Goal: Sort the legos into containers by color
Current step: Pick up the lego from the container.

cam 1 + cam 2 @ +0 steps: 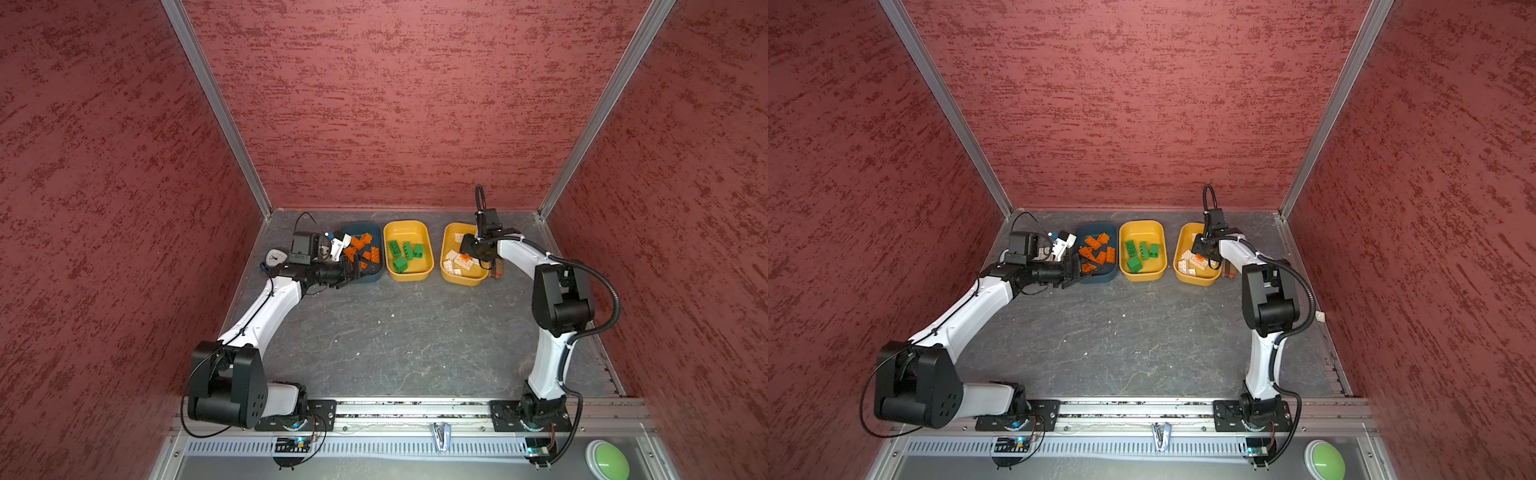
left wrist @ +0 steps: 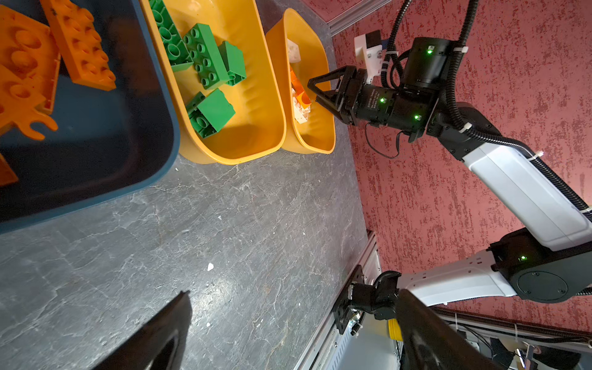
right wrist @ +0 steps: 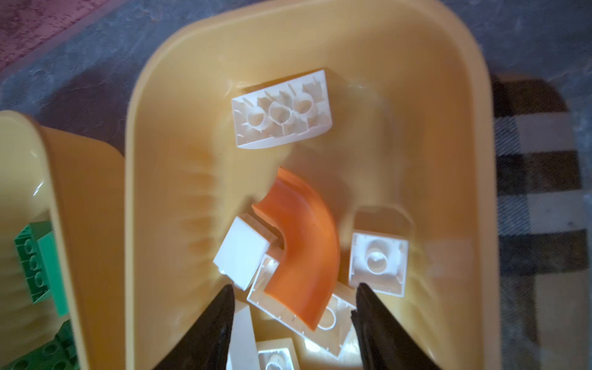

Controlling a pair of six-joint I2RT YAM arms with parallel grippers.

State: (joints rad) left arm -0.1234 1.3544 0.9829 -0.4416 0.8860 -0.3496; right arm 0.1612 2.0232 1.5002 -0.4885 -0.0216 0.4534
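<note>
Your arc [image 3: 301, 246] lies loose in the end yellow tub [image 3: 144, 128], smooth curved face up. It rests on an upturned white brick [image 3: 333, 323]. Its near end sits between the tips of the right gripper [image 3: 295, 285], with a gap showing to each finger. From there it runs straight out ahead of the fingers, across their closing line. Its far end then bends off toward the side where the middle tub [image 1: 409, 226] stands. So its long axis follows the fingers' reach and does not lie across it.

The right fingers stand partly apart, one on each side of that near end, and have hold of nothing.

A white cube [image 3: 242, 253] touches the inside of the arc's bend, just ahead of one fingertip. A square white brick [image 3: 378, 259], hollow side up, lies just ahead of the other fingertip, beside the arc's outer curve. Well beyond the tips a long white brick [image 3: 282, 110] lies hollow side up, apart from the arc. A checked item [image 3: 538, 192] lies on the table just outside the tub's wall.

The middle tub holds green bricks [image 1: 405, 253]. The blue tub [image 1: 361, 226] holds orange bricks [image 1: 365, 249].

Your left gripper [image 2: 294, 292] is at the blue tub's near rim. Its fingers are spread wide with only bare table [image 1: 395, 332] between them.
</note>
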